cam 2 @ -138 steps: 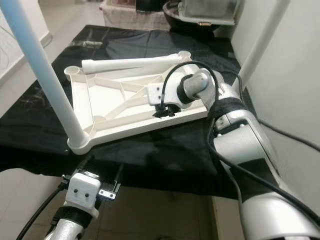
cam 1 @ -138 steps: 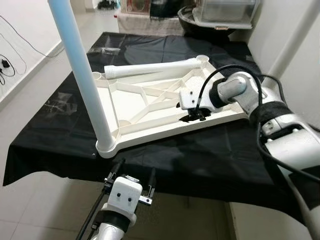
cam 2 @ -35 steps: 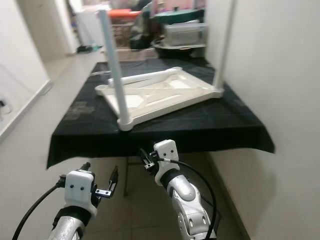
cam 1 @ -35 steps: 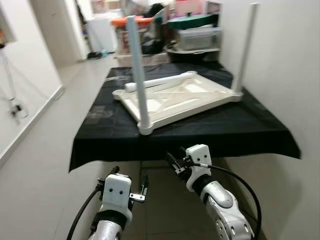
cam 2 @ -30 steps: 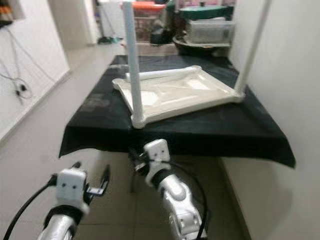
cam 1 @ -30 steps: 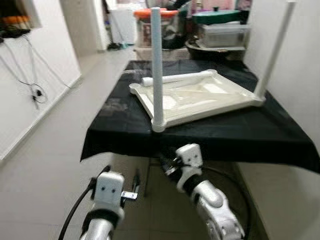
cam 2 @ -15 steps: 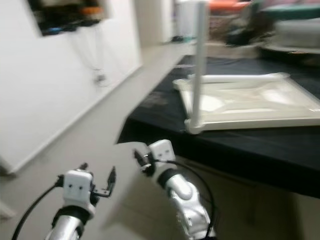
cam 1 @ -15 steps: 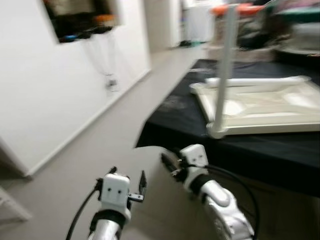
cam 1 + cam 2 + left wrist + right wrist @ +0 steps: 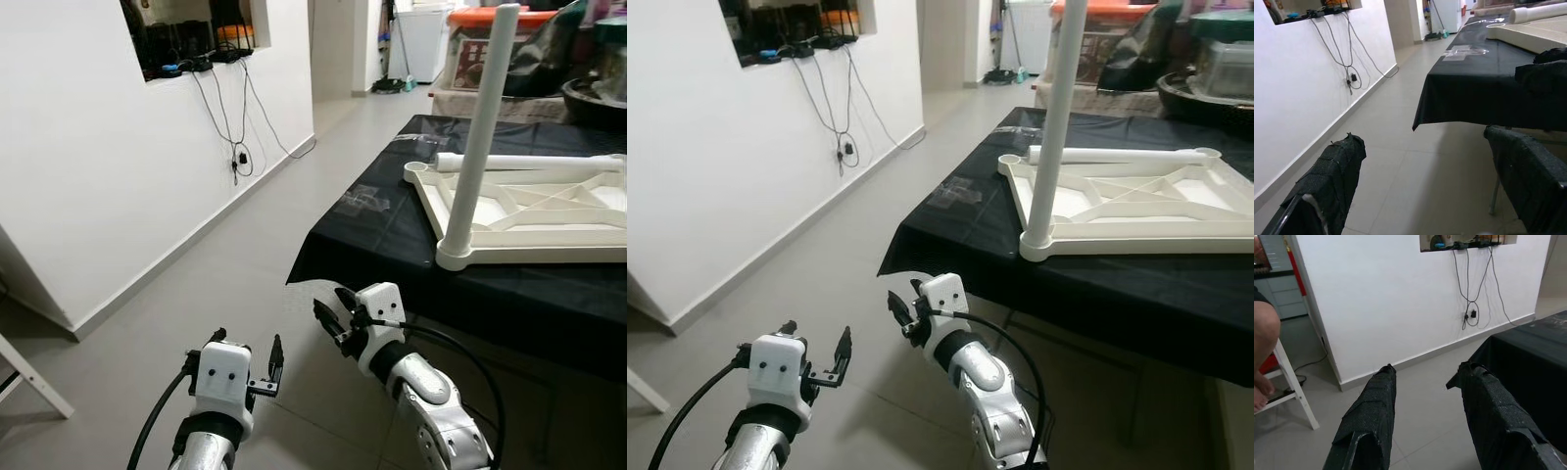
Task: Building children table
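Observation:
The white children's table top (image 9: 549, 211) lies upside down on a black-covered table (image 9: 372, 245) at the right. One white leg (image 9: 480, 127) stands upright in its near corner. A loose leg (image 9: 529, 160) lies along its far edge. My left gripper (image 9: 248, 345) hangs low over the floor, open, with nothing between its fingers (image 9: 1332, 171). My right gripper (image 9: 331, 305) is also low, in front of the black cloth's corner, with its fingers (image 9: 1371, 411) apart and holding nothing. Both are well short of the table parts.
A white wall runs along the left, with a niche and dangling cables (image 9: 235, 98). Grey floor tiles (image 9: 216, 264) stretch ahead. Storage boxes (image 9: 480, 39) crowd the far end. A person's knee (image 9: 1266, 328) shows beside a white stool leg (image 9: 1295, 382).
The whole view has swung left, so the table now sits at the right. The right gripper, earlier at the table frame, has drawn back and hangs low in front of the table.

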Available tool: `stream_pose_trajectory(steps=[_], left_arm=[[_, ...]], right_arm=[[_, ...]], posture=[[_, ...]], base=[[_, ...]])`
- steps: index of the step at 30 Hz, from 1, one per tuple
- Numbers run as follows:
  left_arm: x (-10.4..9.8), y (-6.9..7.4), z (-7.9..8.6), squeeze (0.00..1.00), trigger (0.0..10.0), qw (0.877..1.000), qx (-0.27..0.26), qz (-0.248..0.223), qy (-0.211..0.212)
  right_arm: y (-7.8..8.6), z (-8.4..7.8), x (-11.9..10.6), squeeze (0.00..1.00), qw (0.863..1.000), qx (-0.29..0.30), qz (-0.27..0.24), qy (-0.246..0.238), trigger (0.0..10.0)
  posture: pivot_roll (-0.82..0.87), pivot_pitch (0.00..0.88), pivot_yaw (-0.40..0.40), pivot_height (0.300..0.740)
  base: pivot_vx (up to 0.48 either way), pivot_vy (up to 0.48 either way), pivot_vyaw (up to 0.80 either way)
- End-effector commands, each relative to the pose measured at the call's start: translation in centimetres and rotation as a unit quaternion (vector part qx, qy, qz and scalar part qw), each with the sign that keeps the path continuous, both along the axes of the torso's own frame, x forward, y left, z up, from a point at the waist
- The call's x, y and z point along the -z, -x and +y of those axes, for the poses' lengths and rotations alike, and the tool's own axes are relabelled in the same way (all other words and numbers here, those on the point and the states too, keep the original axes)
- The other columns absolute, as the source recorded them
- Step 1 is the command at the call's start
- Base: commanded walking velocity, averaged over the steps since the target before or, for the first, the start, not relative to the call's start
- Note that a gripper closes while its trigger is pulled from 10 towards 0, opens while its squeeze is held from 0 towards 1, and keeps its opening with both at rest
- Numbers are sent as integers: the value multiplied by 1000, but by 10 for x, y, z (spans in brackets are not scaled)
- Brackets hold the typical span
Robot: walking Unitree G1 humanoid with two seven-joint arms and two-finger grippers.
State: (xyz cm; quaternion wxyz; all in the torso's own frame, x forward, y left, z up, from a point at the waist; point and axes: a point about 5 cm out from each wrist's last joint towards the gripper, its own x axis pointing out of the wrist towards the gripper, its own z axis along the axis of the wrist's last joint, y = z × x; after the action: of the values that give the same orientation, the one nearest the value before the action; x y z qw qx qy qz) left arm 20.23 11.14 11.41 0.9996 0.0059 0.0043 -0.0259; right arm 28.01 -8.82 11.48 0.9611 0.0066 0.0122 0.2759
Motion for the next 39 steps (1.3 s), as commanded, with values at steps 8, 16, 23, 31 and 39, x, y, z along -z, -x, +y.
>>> stream_pose_trajectory(steps=[8,16,23,31,39], left_arm=[[4,2,-1,0,10000,1000,2,7,-2],[3,2,0,0,10000,1000,5,7,-3],[3,1,-2,0,10000,1000,9,6,-2],[3,0,-2,0,10000,1000,12,5,-2],[3,0,-2,0,10000,1000,15,5,-3]], right_arm=[[2,1,3,0,1000,-2,11,-4,10000],[1,2,3,0,1000,-1,13,-7,10000],[0,1,3,0,1000,-1,16,-8,10000],[-1,-1,1,0,1000,8,14,-14,10000],[-1,-1,2,0,1000,10,14,-15,10000]], posture=[[-52,0,27,740],[-35,0,32,740],[-19,0,21,740],[-18,0,21,740],[-18,0,22,740]], base=[[0,0,0],[0,0,0],[144,0,0],[274,0,0],[284,0,0]])
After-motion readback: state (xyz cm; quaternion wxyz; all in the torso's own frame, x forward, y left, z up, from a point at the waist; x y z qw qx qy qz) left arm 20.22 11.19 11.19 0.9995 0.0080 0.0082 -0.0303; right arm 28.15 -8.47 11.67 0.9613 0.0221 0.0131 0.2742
